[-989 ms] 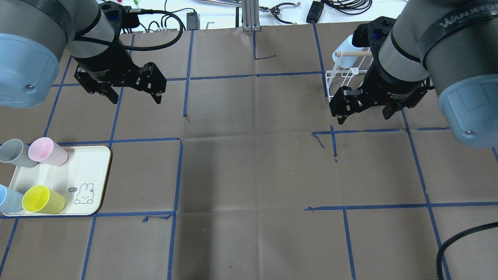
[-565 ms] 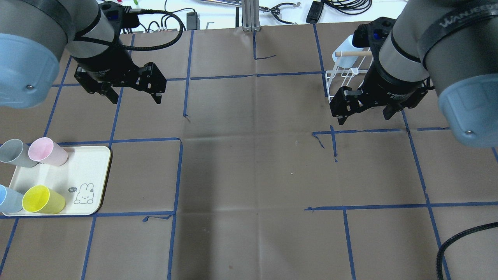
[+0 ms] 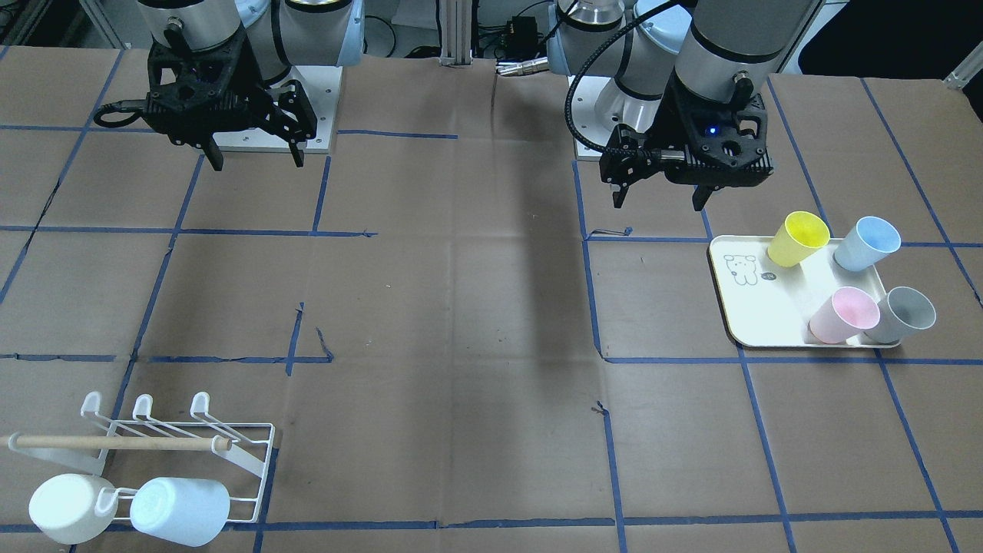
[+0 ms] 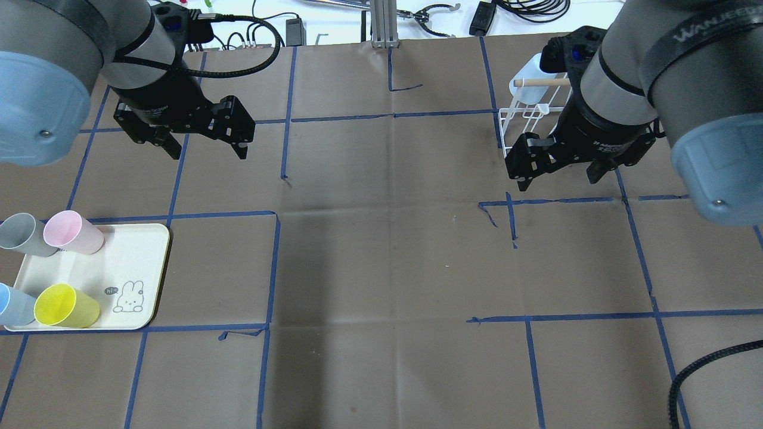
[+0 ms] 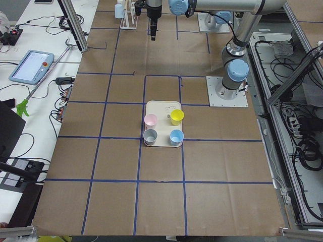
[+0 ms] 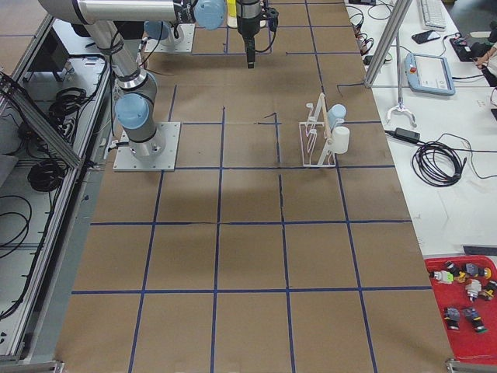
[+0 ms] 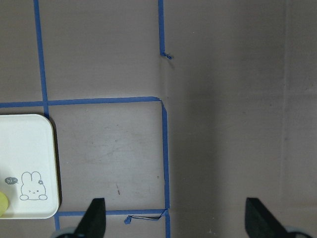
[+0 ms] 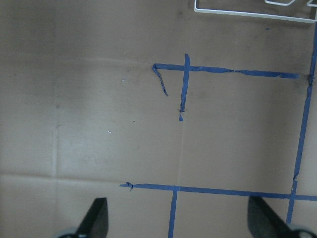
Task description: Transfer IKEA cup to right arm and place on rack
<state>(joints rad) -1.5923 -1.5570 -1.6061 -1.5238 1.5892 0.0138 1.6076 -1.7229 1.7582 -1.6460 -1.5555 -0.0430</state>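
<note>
Several IKEA cups stand on the cream tray [image 4: 134, 256] at the near left: yellow [image 4: 62, 305], pink [image 4: 71, 231], grey [image 4: 21, 233] and blue [image 4: 11, 304]. My left gripper [image 4: 207, 150] hangs open and empty above the table, beyond the tray and apart from the cups. The left wrist view shows its spread fingertips [image 7: 96, 215] and the tray's corner [image 7: 29, 148]. The white wire rack [image 4: 524, 116] with its wooden dowel stands at the far right. My right gripper [image 4: 557, 180] is open and empty just in front of the rack. The rack carries a white cup [image 3: 69, 507] and a pale blue cup [image 3: 180, 511].
Brown paper with blue tape lines covers the table [image 4: 387, 268]. Cables and tools lie past the far edge [image 4: 429, 15]. A black cable [image 4: 703, 369] loops in at the near right.
</note>
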